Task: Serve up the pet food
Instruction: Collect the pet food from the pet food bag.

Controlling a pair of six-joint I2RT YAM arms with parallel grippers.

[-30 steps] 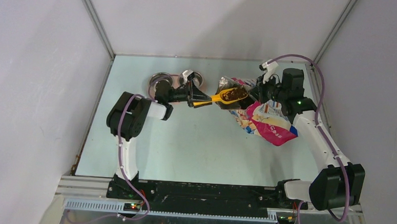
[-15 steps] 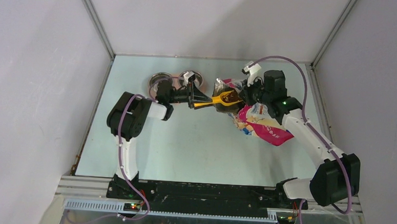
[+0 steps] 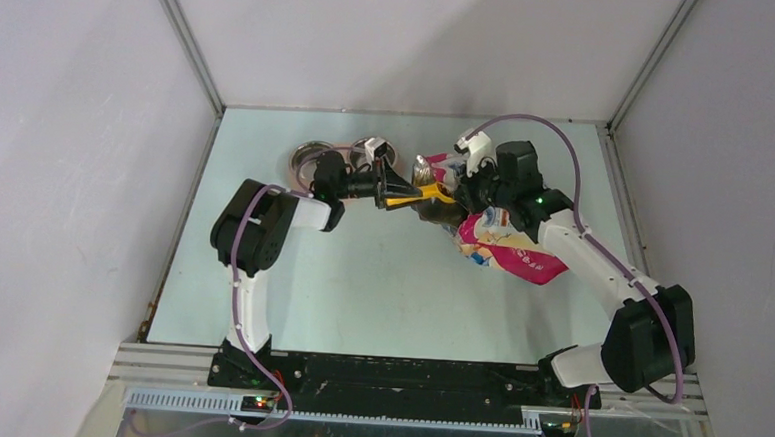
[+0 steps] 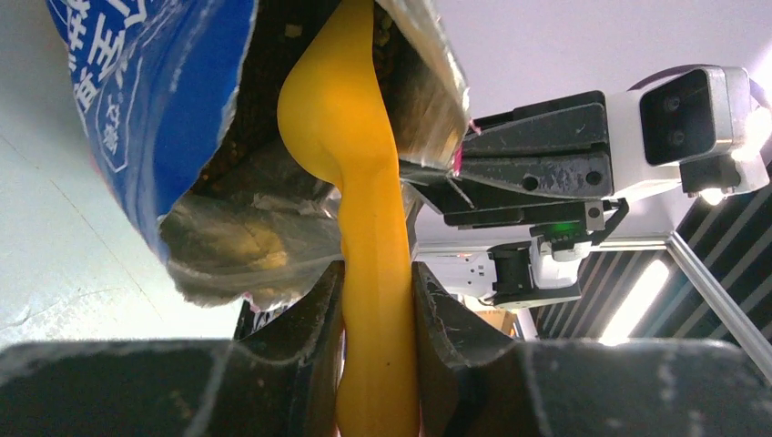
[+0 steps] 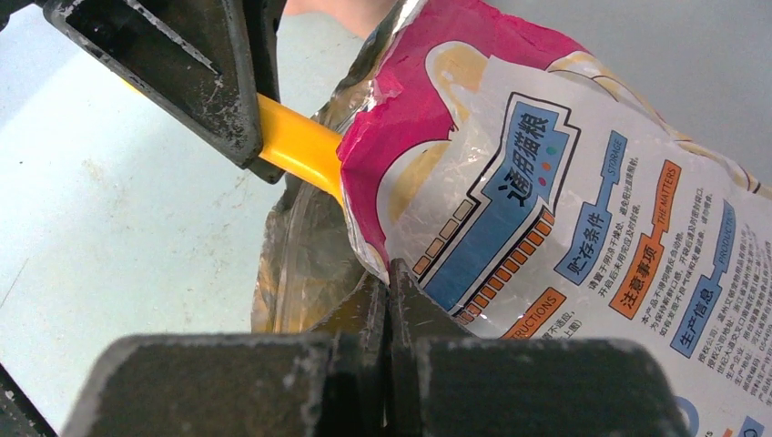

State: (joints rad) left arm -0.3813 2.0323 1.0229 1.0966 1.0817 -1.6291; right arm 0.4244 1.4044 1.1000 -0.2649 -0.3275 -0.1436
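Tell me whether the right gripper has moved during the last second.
Yes. The right gripper, shut on the cat food bag, has shifted left, pulling the bag toward the steel bowls.

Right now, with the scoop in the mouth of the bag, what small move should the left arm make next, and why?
Probably ease the yellow scoop slightly deeper to dig into the kibble. The left gripper grips its handle, its bowl sits inside the mouth of the bag among loose pellets, and the right gripper pinches the rim, steadying it.
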